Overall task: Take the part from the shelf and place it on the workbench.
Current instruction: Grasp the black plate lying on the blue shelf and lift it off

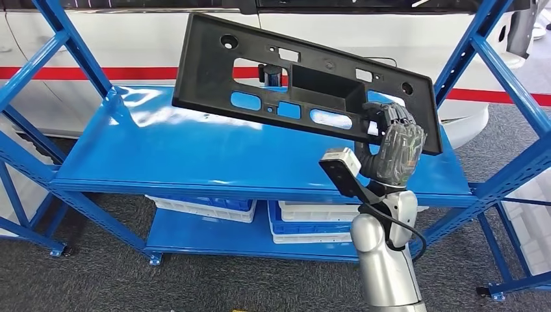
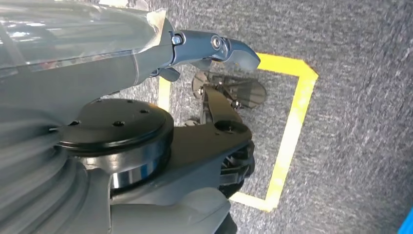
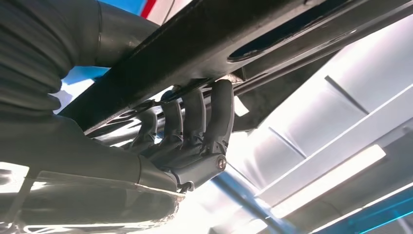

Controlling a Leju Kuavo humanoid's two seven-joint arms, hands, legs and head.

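Torque worries me most: my right hand (image 1: 395,144) has its fingers (image 3: 195,117) curled round only the four o'clock corner of the black part (image 1: 305,78), held tilted above the blue shelf (image 1: 195,156), so I judge the long unsupported end could twist loose or clip an upright.

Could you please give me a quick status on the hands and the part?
Right hand grips black part at its lower right edge, fingers wrapped around. Part lifted, tilted above blue shelf. Left hand hangs over floor, state unclear.

Black perforated part (image 1: 305,81), tilted, above shelf (image 1: 195,153)
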